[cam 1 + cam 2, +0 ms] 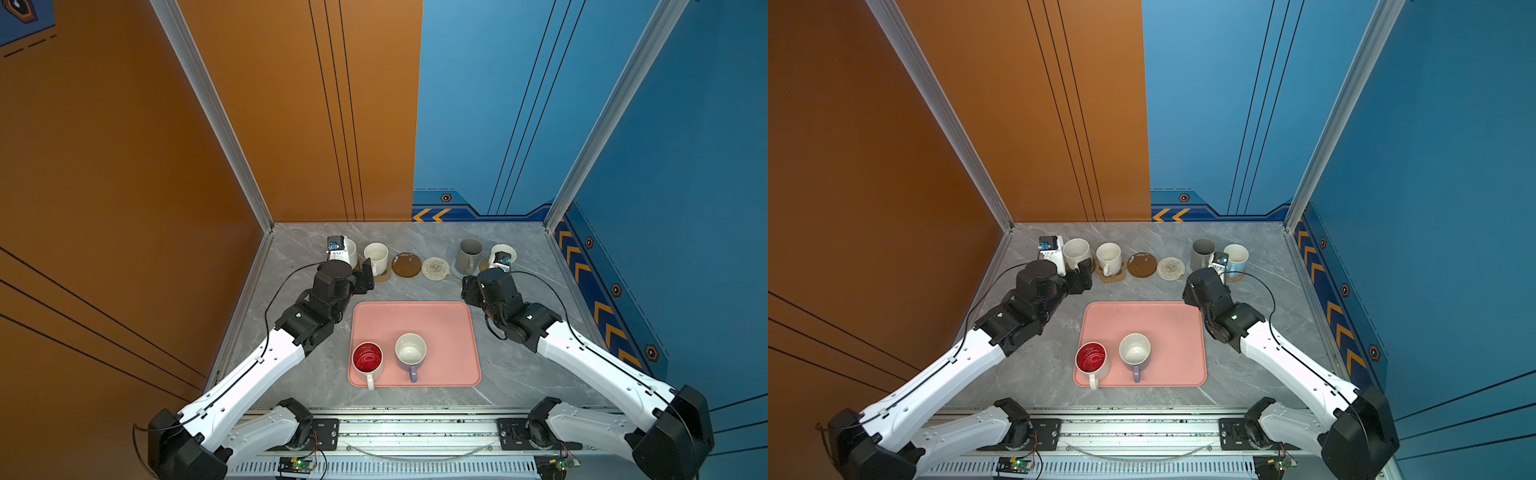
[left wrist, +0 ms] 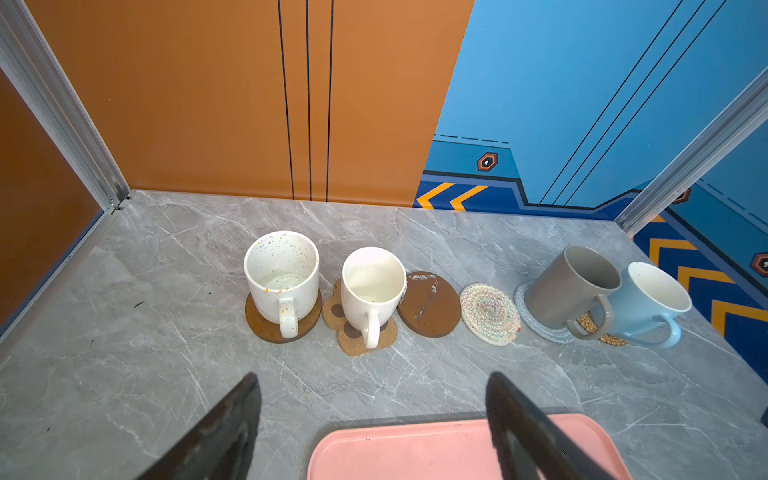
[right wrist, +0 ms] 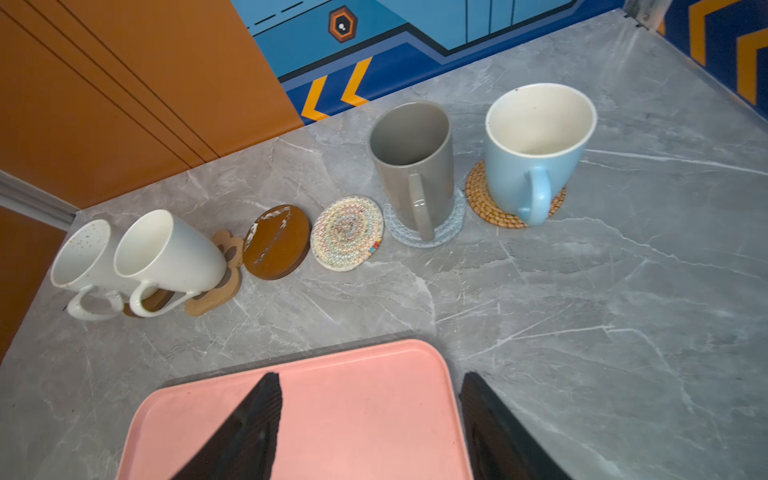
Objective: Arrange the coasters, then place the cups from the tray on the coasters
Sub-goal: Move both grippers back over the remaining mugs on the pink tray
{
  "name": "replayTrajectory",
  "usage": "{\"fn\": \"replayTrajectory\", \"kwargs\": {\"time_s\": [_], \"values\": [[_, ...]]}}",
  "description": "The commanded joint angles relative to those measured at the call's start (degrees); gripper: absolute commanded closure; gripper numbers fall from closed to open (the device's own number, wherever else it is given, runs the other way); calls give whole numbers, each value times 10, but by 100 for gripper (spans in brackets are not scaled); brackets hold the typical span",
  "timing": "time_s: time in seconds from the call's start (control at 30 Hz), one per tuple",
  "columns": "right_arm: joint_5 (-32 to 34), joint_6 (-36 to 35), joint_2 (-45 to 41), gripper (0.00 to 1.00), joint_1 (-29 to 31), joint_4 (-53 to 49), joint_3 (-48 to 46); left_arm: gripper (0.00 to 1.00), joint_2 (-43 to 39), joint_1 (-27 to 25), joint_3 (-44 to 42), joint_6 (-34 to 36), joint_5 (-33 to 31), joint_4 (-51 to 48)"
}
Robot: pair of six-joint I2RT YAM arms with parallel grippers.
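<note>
1. Nearest you, the tray (image 1: 436, 320) lies flat on the tabletop (image 1: 519, 374). Two cups stand upright on its near half: the red-lined white mug (image 1: 367, 357) and, just beside it, the lavender mug (image 1: 410, 351). Both handles point toward the near edge.

2. Treat both mugs as rigid, probably breakable, and fairly heavy for their size. The glaze is likely slippery. Take hold across the rim wall, one finger inside and one outside, on the side away from the handle. Alternatively, clamp the handle itself. Lift straight up and set down gently.

3. At the tray's far edge, both arms reach forward and inward from the near rail. The left gripper (image 2: 372, 376) hangs over bare tabletop off the far left corner. The right gripper (image 3: 370, 376) straddles the far right corner. Each has its jaws spread apart with nothing between them.

4. Farthest away, the coasters form one row. From the left arm's side:
- the speckled white mug (image 2: 282, 274) on the occupied brown disc (image 2: 259, 320)
- the plain white mug (image 2: 372, 282) on the paw-print coaster (image 2: 353, 345)
- the bare brown disc (image 2: 430, 305)
- the bare cream woven coaster (image 2: 490, 313)
- the grey mug (image 2: 569, 286) on the blue-grey coaster (image 2: 540, 328)
- the light blue mug (image 2: 648, 299) on the rattan coaster (image 3: 490, 208)

Only the two bare coasters are left to fill. Expect tight clearance beside their neighbouring mugs.
</note>
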Motion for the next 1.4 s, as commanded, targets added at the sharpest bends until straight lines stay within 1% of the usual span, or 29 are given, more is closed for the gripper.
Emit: {"fn": "replayTrajectory", "kwargs": {"time_s": [0.0,0.03,0.07,0.23,0.4,0.47,0.57,0.7,0.8,1.07,1.2,1.37], "values": [[23,-31,10,31,31,-37,47,15,14,-3,-3,23,-22,15],[27,-37,14,31,52,-44,58,11,18,-3,0,26,-24,11],[32,-43,17,30,62,-54,66,9,22,-2,3,27,-22,6],[28,-62,19,29,92,-82,88,8,28,-1,-1,27,-9,14],[-16,-85,-6,28,105,-113,88,7,29,2,-9,27,6,25],[-44,-90,-20,28,107,-137,88,7,31,5,-11,27,18,31],[-70,-87,-41,27,116,-181,87,6,36,5,-12,26,26,36],[-88,-72,-66,27,136,-229,69,6,40,6,-12,22,30,38],[-90,-41,-81,28,157,-264,49,6,44,7,-13,21,33,42],[-88,32,-119,28,261,-271,-6,5,48,8,-13,16,43,43],[-89,59,-106,28,295,-276,-13,5,52,8,-14,9,48,46],[-84,87,-67,28,333,-272,-9,6,55,7,-10,5,57,45]]}}
